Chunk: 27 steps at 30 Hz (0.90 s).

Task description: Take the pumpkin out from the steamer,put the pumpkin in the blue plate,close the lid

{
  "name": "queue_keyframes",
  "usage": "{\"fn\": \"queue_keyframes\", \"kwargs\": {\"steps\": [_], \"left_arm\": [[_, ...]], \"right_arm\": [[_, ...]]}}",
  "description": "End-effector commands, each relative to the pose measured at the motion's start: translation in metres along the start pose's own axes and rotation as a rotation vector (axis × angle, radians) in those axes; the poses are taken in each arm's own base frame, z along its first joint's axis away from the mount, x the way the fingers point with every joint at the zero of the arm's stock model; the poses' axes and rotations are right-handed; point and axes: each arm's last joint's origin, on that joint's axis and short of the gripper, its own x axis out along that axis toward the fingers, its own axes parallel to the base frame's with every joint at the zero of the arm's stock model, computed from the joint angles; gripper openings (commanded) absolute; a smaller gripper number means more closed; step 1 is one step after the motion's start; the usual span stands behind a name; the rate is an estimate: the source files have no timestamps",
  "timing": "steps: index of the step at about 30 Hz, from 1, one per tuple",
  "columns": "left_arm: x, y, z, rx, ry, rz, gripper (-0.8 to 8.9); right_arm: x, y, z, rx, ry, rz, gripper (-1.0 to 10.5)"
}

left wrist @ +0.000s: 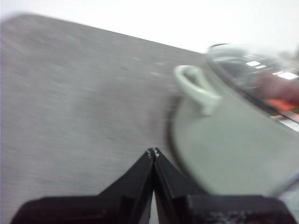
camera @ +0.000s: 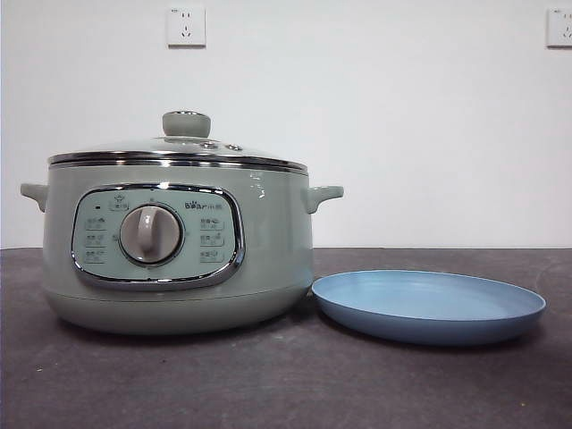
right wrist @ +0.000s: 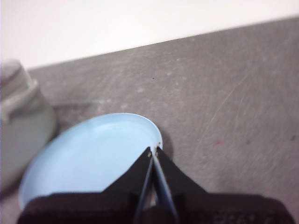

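Glass lid [camera: 179, 149] sits on steamer [camera: 179, 259]; pumpkin [left wrist: 282, 103] glimpsed inside. Left hand [left wrist: 153, 151], pinched shut and empty, hovers nearest, beside the pot handle. Right hand [right wrist: 155, 149], shut, empty, over blue plate [right wrist: 88, 154].

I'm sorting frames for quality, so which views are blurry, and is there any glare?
Front view: sharp; the steamer casts a soft shadow toward the blue plate. Left wrist view: smeared throughout, bright window glare on the lid. Right wrist view: soft, the blue plate's near side washed out.
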Motion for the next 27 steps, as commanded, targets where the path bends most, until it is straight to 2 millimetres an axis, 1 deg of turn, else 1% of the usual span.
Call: {"fn": "queue_keyframes", "kwargs": {"steps": [1,6,8,10,13,18,23,27], "left_arm": [[0.001,-0.001,-0.005,-0.133,0.034,-0.083,-0.03],[0.001,-0.003,-0.003,-0.134,0.035,-0.131,-0.03],[0.001,-0.003,-0.004,-0.144,0.039,-0.141,-0.05],[0.001,-0.003,-0.004,-0.148,0.044,-0.152,-0.08],[-0.001,-0.005,0.000,-0.152,0.044,-0.152,-0.08],[-0.009,-0.012,0.021,-0.138,-0.004,-0.163,-0.08],[-0.022,-0.022,0.049,-0.128,-0.035,-0.158,-0.08],[-0.024,-0.028,0.070,-0.120,-0.026,-0.158,-0.08]], "right_arm": [[0.002,-0.001,-0.004,0.226,0.008,-0.002,-0.2],[0.001,-0.001,-0.004,0.250,0.009,0.002,-0.2],[0.001,0.000,-0.003,0.271,0.019,0.036,-0.2],[0.000,0.002,-0.001,0.279,0.032,0.072,-0.2],[-0.003,0.004,0.004,0.302,0.050,0.067,-0.2],[-0.010,0.008,0.020,0.308,0.056,0.065,-0.2],[-0.019,0.016,0.048,0.303,0.038,0.070,-0.2],[-0.024,0.023,0.072,0.281,0.021,0.077,-0.2]]}}
